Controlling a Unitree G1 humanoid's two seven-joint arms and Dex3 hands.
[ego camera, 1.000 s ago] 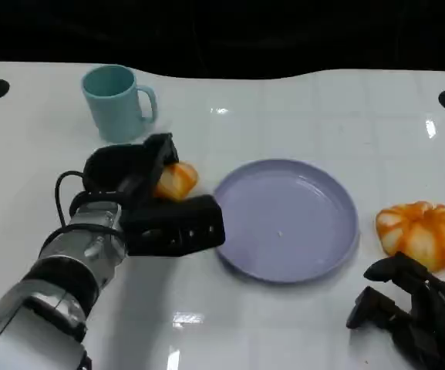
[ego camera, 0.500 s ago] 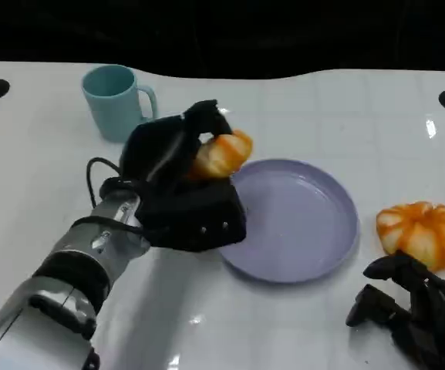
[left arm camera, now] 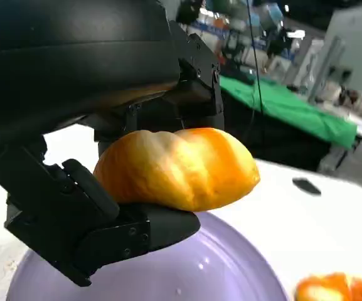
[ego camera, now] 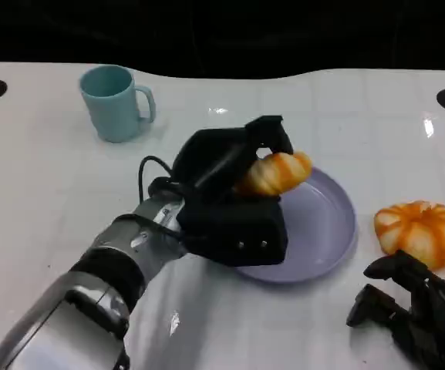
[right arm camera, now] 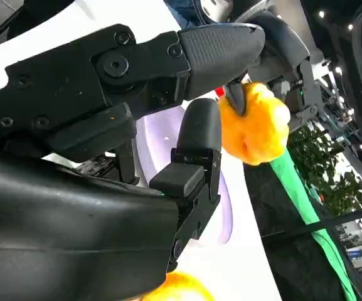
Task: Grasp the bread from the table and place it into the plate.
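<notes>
A: Right black hand?
B: Nearest the camera, low by the table's front right edge, fingers curled in, holding nothing. Just beyond it, a ribbed orange pumpkin-shaped bun.
A: Left black hand?
B: Clamped on the small glossy golden bread roll, lifted over the round lavender plastic plate, not touching it.
A: Farther back?
B: Light teal ceramic mug, far left, upright.

Silver forearms, black screw-studded hands

Bread in left hand, above plate
</notes>
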